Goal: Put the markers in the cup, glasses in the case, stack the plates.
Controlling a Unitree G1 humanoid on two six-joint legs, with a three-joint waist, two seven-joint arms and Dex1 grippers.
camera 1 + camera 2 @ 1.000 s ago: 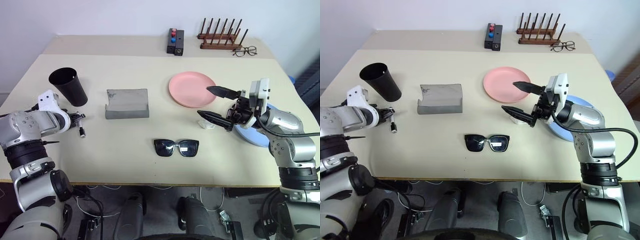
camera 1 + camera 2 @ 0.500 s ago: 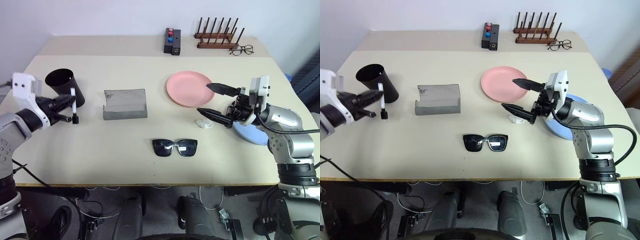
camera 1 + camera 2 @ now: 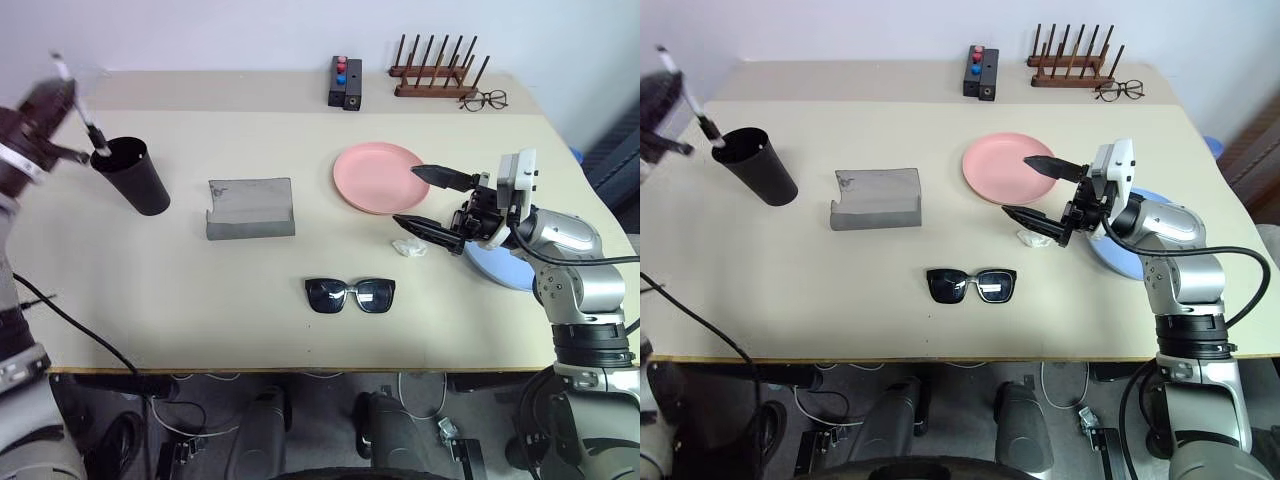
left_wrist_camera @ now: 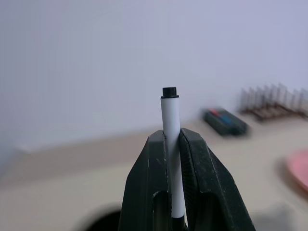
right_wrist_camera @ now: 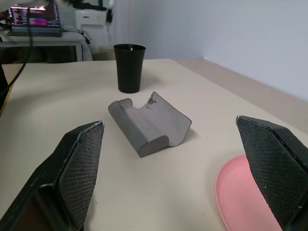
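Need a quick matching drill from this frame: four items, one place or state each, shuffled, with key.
Items:
1. slim white marker
2. black-framed sunglasses
3. salmon pink round plate
4. light blue round plate

States:
A. under the right arm
B. clamped in the left hand
C. near the table's front edge
D. beside the open right hand

Pairs: 1-B, 2-C, 3-D, 4-A

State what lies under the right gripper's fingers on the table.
A small white crumpled scrap lies under the right gripper. The light blue plate lies under its wrist, largely covered by the arm.
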